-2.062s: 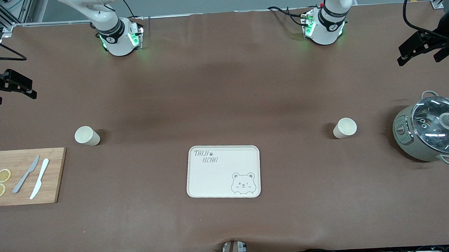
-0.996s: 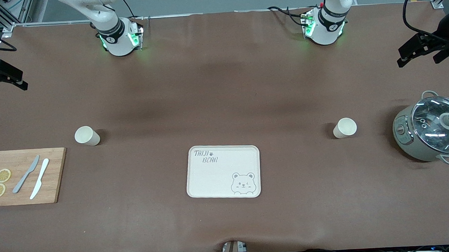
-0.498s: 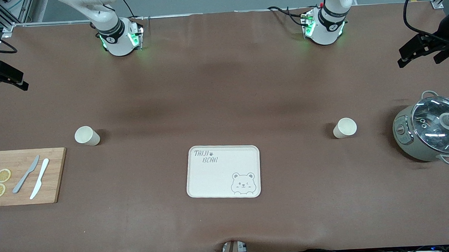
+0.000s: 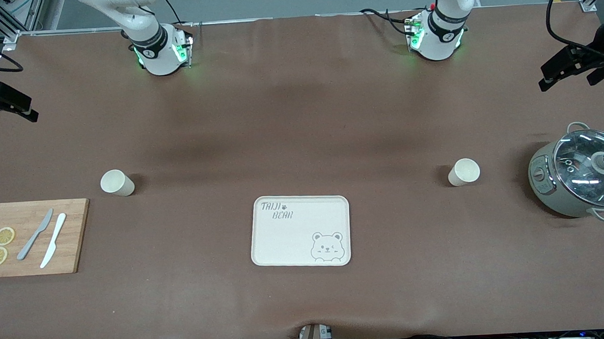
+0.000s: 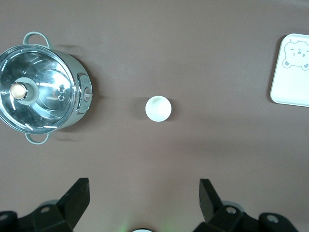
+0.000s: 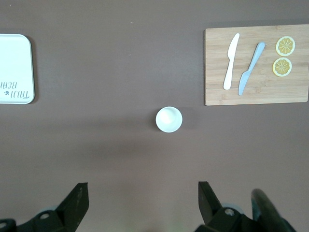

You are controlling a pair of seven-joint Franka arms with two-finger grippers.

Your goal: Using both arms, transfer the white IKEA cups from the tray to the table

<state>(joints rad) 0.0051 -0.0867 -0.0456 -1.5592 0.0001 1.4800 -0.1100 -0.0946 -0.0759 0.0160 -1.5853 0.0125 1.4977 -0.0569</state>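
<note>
Two white IKEA cups stand upright on the brown table. One cup [image 4: 116,182] is toward the right arm's end and shows in the right wrist view [image 6: 169,119]. The other cup [image 4: 464,172] is toward the left arm's end and shows in the left wrist view [image 5: 158,108]. My right gripper [image 4: 5,112] hangs high over the right arm's end of the table, open and empty [image 6: 142,195]. My left gripper [image 4: 567,79] hangs high over the left arm's end, open and empty [image 5: 145,193]. Each cup lies well below its gripper, apart from the fingers.
A cream bear tray [image 4: 300,230] lies mid-table, nearer the front camera than the cups. A wooden cutting board [image 4: 32,237] with two knives and lemon slices lies at the right arm's end. A lidded pot [image 4: 580,173] stands at the left arm's end.
My right gripper has drifted slightly outward toward its end of the table. The cups, tray, board and pot have not moved.
</note>
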